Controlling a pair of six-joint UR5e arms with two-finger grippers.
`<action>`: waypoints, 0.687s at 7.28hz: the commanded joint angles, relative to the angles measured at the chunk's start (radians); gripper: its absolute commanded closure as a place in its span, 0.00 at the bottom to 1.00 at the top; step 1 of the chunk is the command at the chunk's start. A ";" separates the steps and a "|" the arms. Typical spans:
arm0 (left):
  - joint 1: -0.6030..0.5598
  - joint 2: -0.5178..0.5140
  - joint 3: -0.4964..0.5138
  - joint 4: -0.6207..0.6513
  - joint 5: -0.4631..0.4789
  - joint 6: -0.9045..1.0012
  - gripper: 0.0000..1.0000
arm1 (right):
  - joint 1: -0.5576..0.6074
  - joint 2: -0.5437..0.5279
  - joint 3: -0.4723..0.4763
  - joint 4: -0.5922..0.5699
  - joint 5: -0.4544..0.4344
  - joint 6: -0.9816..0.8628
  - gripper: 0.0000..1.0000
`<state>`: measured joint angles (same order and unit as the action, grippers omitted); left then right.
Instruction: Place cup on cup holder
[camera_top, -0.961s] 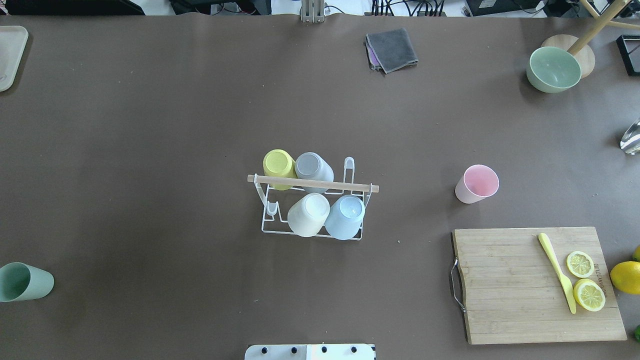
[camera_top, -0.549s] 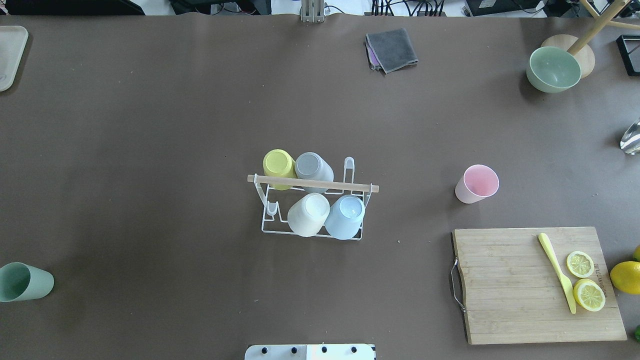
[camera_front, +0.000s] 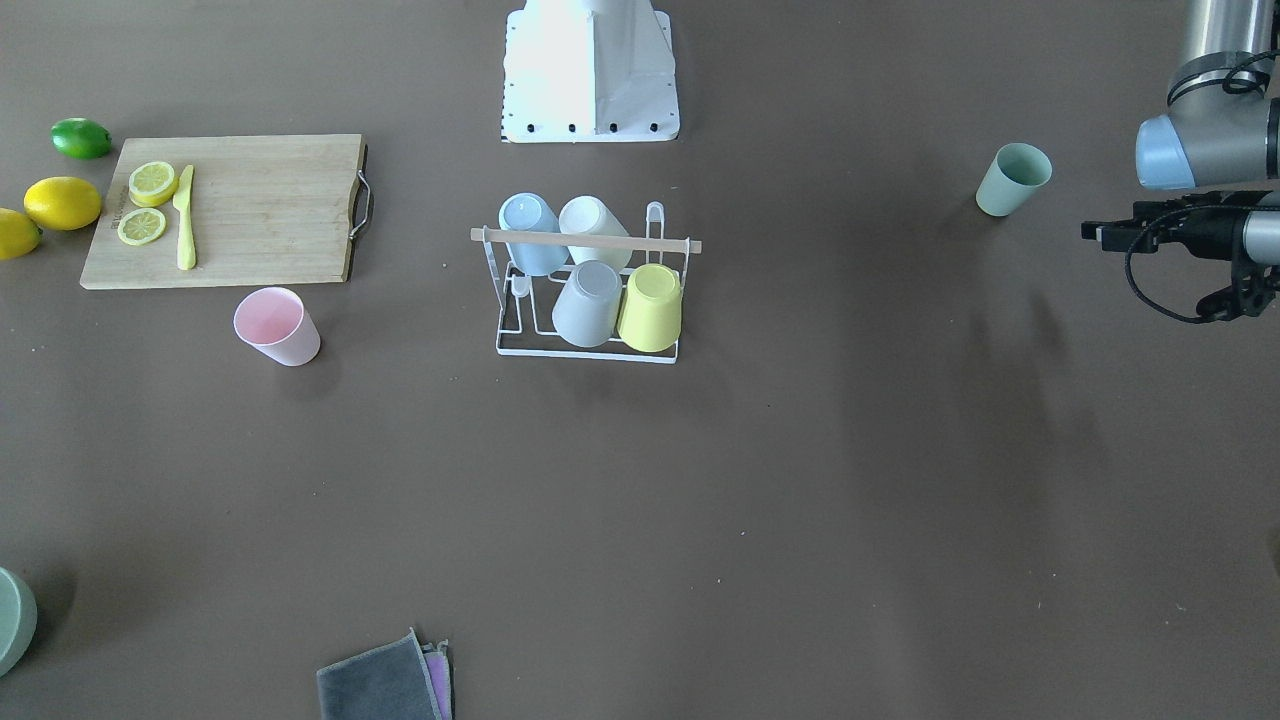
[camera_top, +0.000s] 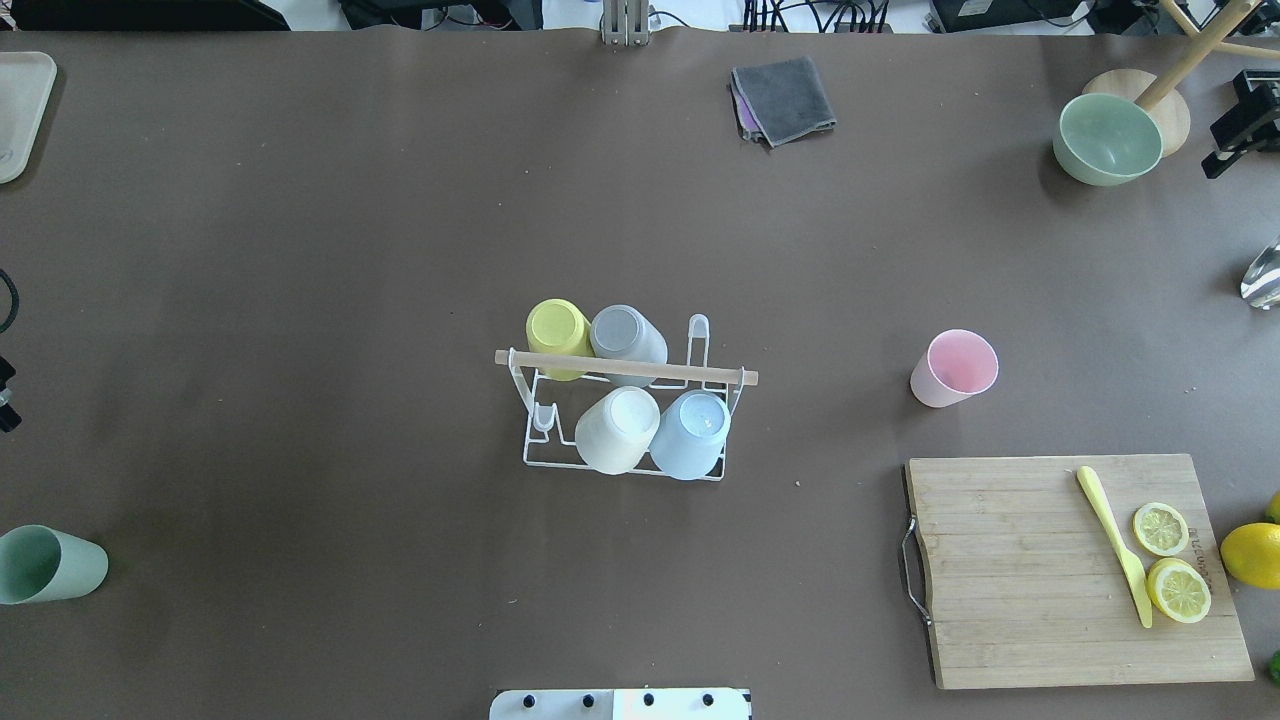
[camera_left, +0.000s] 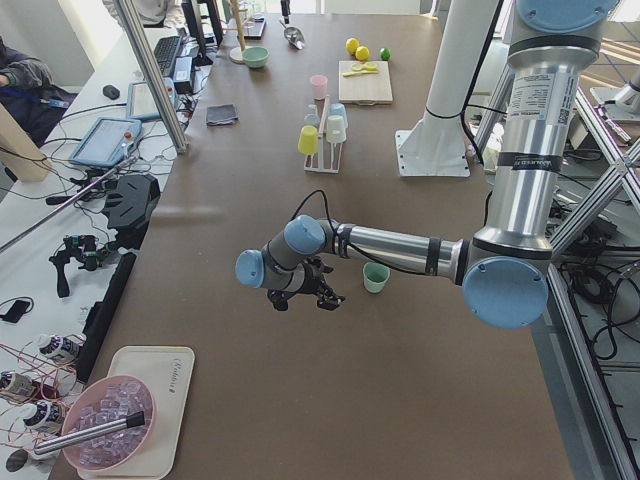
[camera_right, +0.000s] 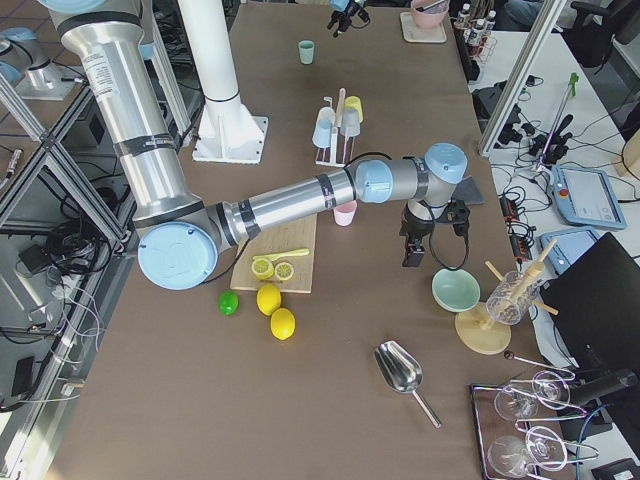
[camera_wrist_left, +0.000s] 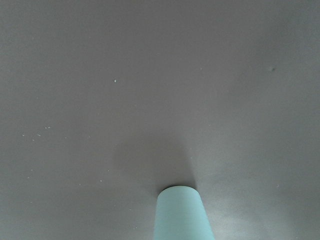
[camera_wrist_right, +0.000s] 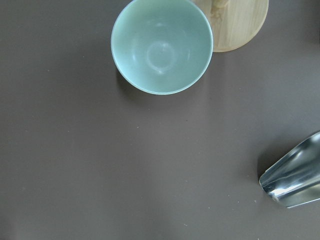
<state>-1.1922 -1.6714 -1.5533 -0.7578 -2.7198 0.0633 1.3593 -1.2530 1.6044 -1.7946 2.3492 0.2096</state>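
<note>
The cup holder (camera_top: 625, 368) stands in the middle of the table (camera_top: 300, 250) with its wooden bar across the top. Four cups are already on it mouth-down over its pegs, which keeps them from sliding off: a yellow cup (camera_top: 556, 330) and a grey cup (camera_top: 626, 335) on the far row, a white cup (camera_top: 617, 428) and a blue cup (camera_top: 692, 432) on the near row. One peg at the far right (camera_top: 698, 335) and one at the near left (camera_top: 542, 417) are bare, so there is room for two more. Two loose cups stand upright, mouth up, well apart from the rack. The pink cup (camera_top: 953, 367) is on the robot's right, just beyond the cutting board (camera_top: 1020, 570). The green cup (camera_top: 45, 563) is near the table's left edge. The left gripper (camera_front: 1097, 232) hangs above the table near the green cup, and its wrist camera catches that cup at the bottom of its view, so this cup is probably the left arm's target. It holds nothing, and its fingers are spread wide open. The right gripper (camera_right: 412, 258) hangs over the far right corner by the green bowl (camera_top: 1105, 138) and the metal scoop (camera_wrist_right: 295, 172), beyond the pink cup and well apart from it. It too carries nothing, and its fingers are spread wide. Either cup would have to be turned over before it could sit on a peg. No grasp has begun, so the task appears to be at its very start.
</note>
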 joint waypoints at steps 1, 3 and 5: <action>0.023 -0.002 0.034 -0.002 -0.043 0.053 0.03 | -0.095 0.033 0.005 -0.026 0.010 0.042 0.00; 0.052 -0.002 0.045 0.000 -0.064 0.059 0.03 | -0.181 0.125 -0.003 -0.165 0.001 0.073 0.00; 0.106 -0.002 0.067 0.000 -0.121 0.075 0.03 | -0.215 0.185 -0.003 -0.247 -0.001 0.073 0.00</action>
<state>-1.1171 -1.6735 -1.4994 -0.7578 -2.8113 0.1302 1.1746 -1.1087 1.6070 -1.9929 2.3510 0.2802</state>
